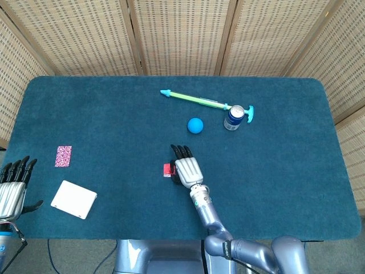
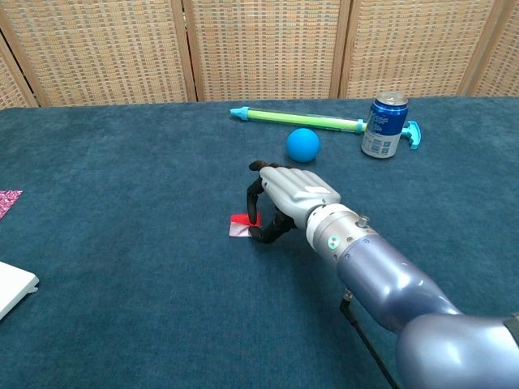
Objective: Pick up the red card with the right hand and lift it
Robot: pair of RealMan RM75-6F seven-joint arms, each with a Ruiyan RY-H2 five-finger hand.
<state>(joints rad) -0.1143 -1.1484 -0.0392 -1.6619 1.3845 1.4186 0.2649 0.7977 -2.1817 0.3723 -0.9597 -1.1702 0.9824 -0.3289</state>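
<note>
The red card sits near the middle of the blue table, pinched between the thumb and fingers of my right hand. It is tilted, its red edge raised and a pale face showing below; whether its lower edge still touches the cloth is unclear. The hand covers the card's right part. My left hand hangs above the table's near left corner, fingers apart, holding nothing.
A blue ball, a blue can and a green tube with teal ends lie at the back right. A pink patterned card and a white box sit at the left.
</note>
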